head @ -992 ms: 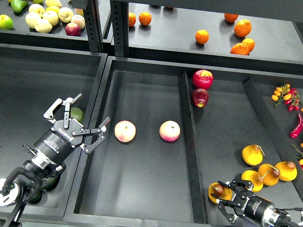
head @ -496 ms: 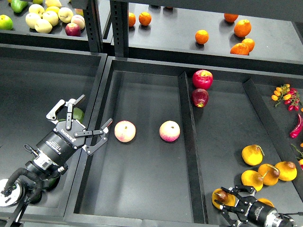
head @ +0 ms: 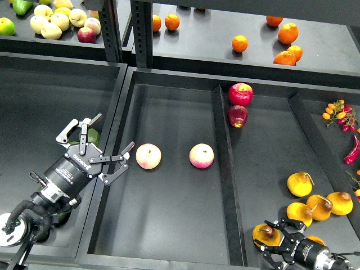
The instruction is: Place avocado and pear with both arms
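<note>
The dark green avocado (head: 91,136) lies in the left tray, partly hidden behind my left gripper (head: 99,145). That gripper is open, with its fingers spread on either side of the avocado and above it. The orange-yellow pear (head: 264,234) is at the bottom right, in the right compartment. My right gripper (head: 272,241) is open around it from the right; only part of the gripper shows at the frame's bottom edge.
Two pink-and-yellow round fruits (head: 148,156) (head: 201,156) lie in the middle tray (head: 169,225). Two red apples (head: 240,94) sit beyond the divider (head: 225,180). More pears (head: 320,207) lie at the right, with chilies (head: 353,149) at the far right. Oranges (head: 240,43) and apples (head: 59,21) are on the back shelf.
My right gripper has slid slightly down and right toward the frame's bottom edge, and the pear went with it. My left gripper has shifted only a little, staying open over the avocado.
</note>
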Robot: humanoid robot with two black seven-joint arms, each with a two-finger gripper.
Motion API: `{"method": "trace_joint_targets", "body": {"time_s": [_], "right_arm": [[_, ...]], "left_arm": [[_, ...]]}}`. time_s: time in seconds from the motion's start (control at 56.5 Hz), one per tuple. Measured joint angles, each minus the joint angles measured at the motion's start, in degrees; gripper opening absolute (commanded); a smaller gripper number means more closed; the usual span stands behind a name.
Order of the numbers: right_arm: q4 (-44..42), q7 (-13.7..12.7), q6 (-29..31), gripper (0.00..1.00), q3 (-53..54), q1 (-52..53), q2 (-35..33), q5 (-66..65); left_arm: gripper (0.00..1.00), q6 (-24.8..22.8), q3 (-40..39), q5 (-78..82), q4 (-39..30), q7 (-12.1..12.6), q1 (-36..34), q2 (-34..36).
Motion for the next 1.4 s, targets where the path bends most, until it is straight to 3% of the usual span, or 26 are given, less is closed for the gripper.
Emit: {"method": "trace_joint_targets", "body": {"time_s": [0.39,0.708,0.832,0.921,1.115,1.399], "right_arm": [[10.5,0.0,-3.3,0.9,6.2,2.4,1.5,12.0],[11.5,0.0,-10.4,0.92,14.8,13.3,18.9,14.3],[10.5,0.0,-11.4,0.94,15.4,16.6,22.1,12.9],[9.8,0.0,-11.5,0.99,16.1,17.2,22.3,12.4],[8.5,0.0,-9.7,0.99,17.1,17.6,22.3,12.5],[7.3,0.0,-2.3,0.99,18.6,16.4,22.3,13.6]], "left_arm": [[0.99,0.0,0.0,0.0,0.0,0.0,0.1,0.0],[0.99,0.0,-0.1,0.0,0.0,0.0,0.9,0.0],[0.99,0.0,-0.3,0.0,0.0,0.0,2.0,0.0],[0.99,0.0,-0.6,0.0,0.0,0.0,2.4,0.0],[0.99,0.0,-2.5,-0.3,0.0,0.0,3.3,0.0],[0.99,0.0,-10.8,-7.0,0.5,-0.5,3.9,0.0]]}}
